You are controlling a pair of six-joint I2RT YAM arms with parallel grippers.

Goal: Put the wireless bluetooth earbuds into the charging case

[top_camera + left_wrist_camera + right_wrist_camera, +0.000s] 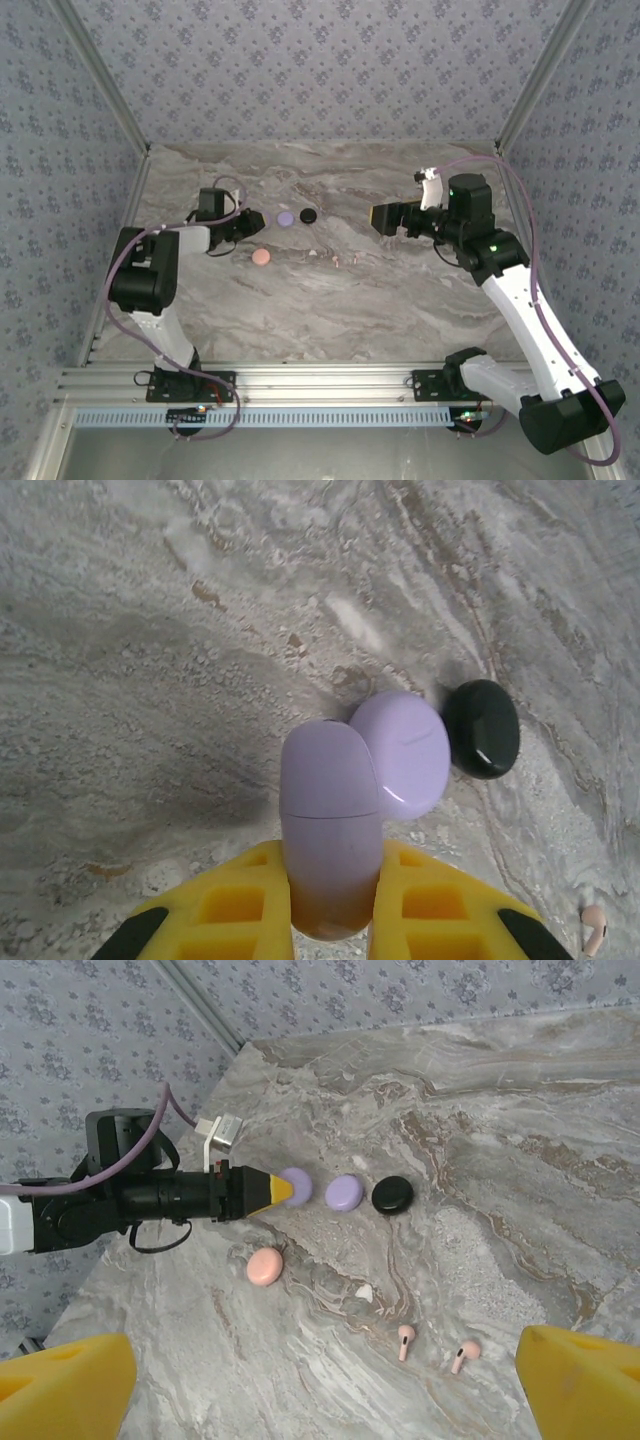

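Currently: left end effector (330,905) closed on a lilac case (330,810); yellow fingers (240,910) pinch its lower part from both sides; case held on edge, seam line showing across it; cannot tell whether it touches the counter (400,310).

Second lilac case (344,1192) lies flat just beside the held one, a narrow gap between them in the right wrist view; black case (392,1194) just beside that; the three form a row left of the counter's middle, nearer the far edge than the near edge.

Pink case (264,1266) lies alone, on the near side of the row, towards the left edge.

Two pink earbuds (405,1341) lie loose on the counter near its middle, close together but apart, outside any case; a small white bit (365,1292) sits between them and the pink case, too small to identify.

Right end effector (383,217) over the right half of the counter; fingers (70,1385) spread wide, nothing between them.
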